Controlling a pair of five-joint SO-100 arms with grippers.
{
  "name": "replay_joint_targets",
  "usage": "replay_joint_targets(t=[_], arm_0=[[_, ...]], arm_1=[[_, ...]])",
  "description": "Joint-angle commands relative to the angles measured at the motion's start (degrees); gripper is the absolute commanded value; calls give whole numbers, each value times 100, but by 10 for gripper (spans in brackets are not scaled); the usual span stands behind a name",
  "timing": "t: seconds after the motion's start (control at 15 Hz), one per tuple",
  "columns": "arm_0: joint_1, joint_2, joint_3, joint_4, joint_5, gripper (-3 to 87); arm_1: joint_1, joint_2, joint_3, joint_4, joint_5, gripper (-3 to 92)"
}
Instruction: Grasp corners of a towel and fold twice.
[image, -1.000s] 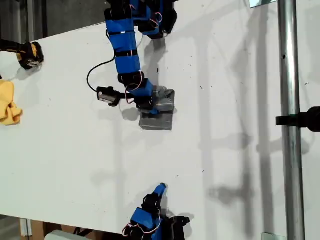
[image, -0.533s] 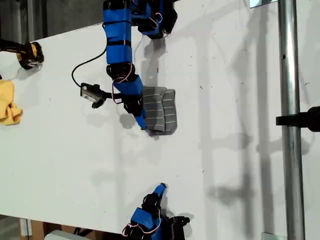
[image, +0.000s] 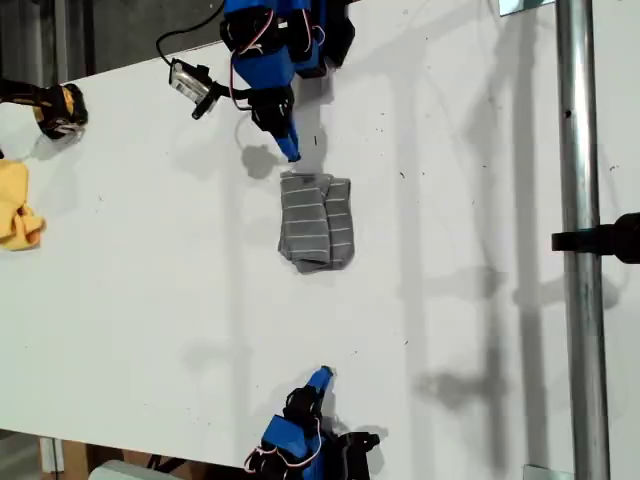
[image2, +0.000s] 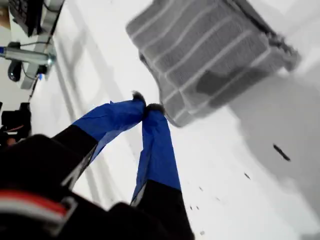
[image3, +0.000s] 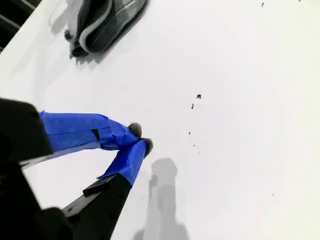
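So the towel (image: 315, 222) is sitting folded into a small grey striped bundle around the middle of the white table (image: 480, 300), with nothing holding it. My first gripper (image: 291, 152) hangs just above it in the exterior view, jaws pinched together on nothing, and my second gripper (image: 320, 378) is well apart near that view's bottom edge, also closed and empty. Off at the exterior view's left edge there's a yellow cloth (image: 17, 206) and a black-and-yellow tool (image: 55, 108), and a metal pole (image: 580, 240) runs down its right side, none of it near the towel.
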Motion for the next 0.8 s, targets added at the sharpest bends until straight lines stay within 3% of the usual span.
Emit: replay_joint_targets(t=[0.0,0.13,0.2,0.27,0.33,0.4,0.53,0.73], arm_0=[[-70,35,-18,9,-114,-12],[-79,35,176,-316,70,-2],[-185,35,176,114,-589,-2],[-316,26,176,123,-105,-2],[-290,26,176,123,1187,-2],[-79,26,176,123,2733,-2],[475,9,176,132,3340,-3],[536,18,176,132,3340,-3]], arm_1=[[-123,1222,642,703,413,-2],[-26,1986,1187,1679,949,-2],[-79,2065,1424,1934,1178,7],[-255,2048,1389,1978,1011,96],[-360,2057,1362,2030,809,101],[-413,2057,1362,2171,79,101],[-545,2057,1371,2162,26,101],[-589,2057,1371,2162,35,101]])
